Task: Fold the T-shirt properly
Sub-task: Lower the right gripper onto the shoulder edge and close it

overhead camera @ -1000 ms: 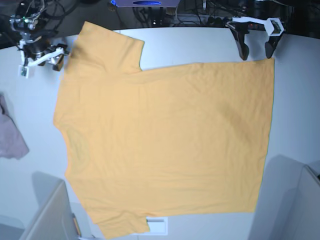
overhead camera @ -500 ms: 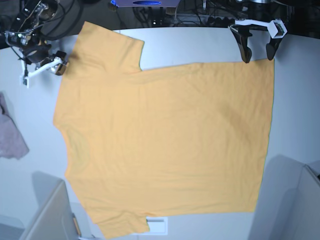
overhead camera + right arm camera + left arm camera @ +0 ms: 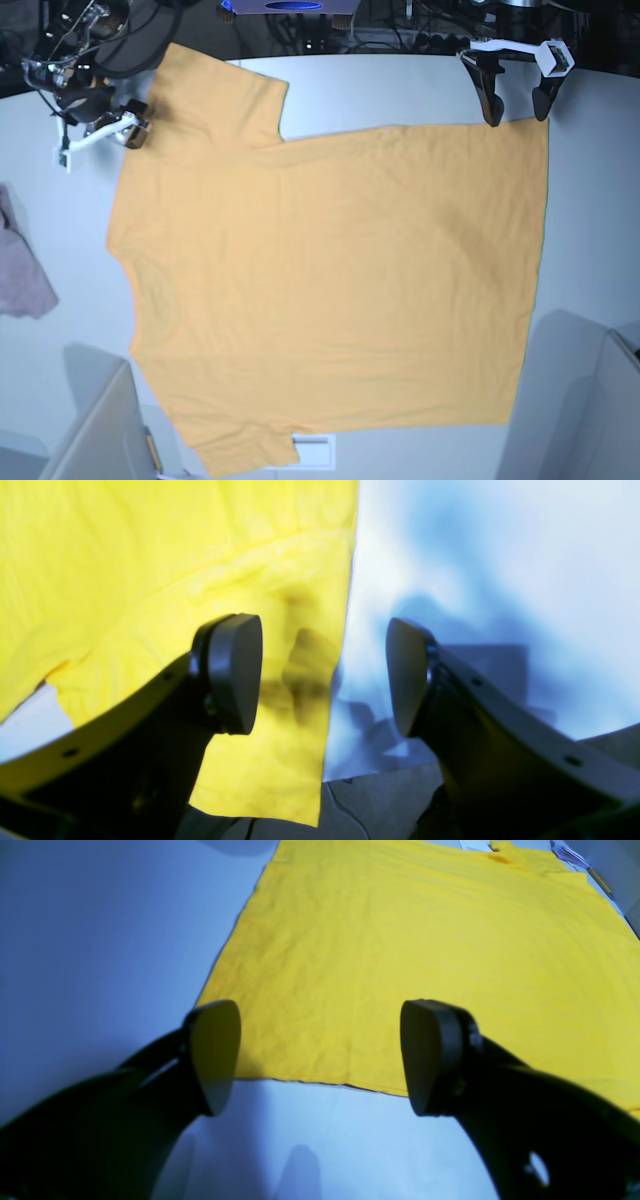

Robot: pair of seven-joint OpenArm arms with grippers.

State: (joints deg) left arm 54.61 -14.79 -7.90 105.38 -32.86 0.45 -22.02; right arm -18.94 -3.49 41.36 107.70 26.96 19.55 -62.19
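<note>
At the left of the base view, the right gripper (image 3: pixel 100 130) is set at the outer edge of the upper sleeve (image 3: pixel 215 95). In its wrist view the jaws are seen wide apart with nothing between them, one over the yellow cloth and one over bare bench, so that the sleeve edge lies within the gap. This placement is judged to suit a pinch on that edge, not yet made.

The shirt (image 3: pixel 330 290) is spread flat across the middle of the bench (image 3: pixel 380 85), plain side up, collar end toward the left and hem toward the right. It is laid out open, most likely so that each edge can be reached for folding. A pinkish cloth (image 3: pixel 20 275) is seen at the far left edge, well apart from the shirt.

At the upper right, the left gripper (image 3: pixel 515 95) is held at the far corner of the hem, jaws spread wide and empty, with the hem edge just ahead of them in the wrist view.

The bench is pale, smooth and matt. Cables and dark equipment are seen behind it, and grey panels (image 3: pixel 95 430) stand at the near corners.
</note>
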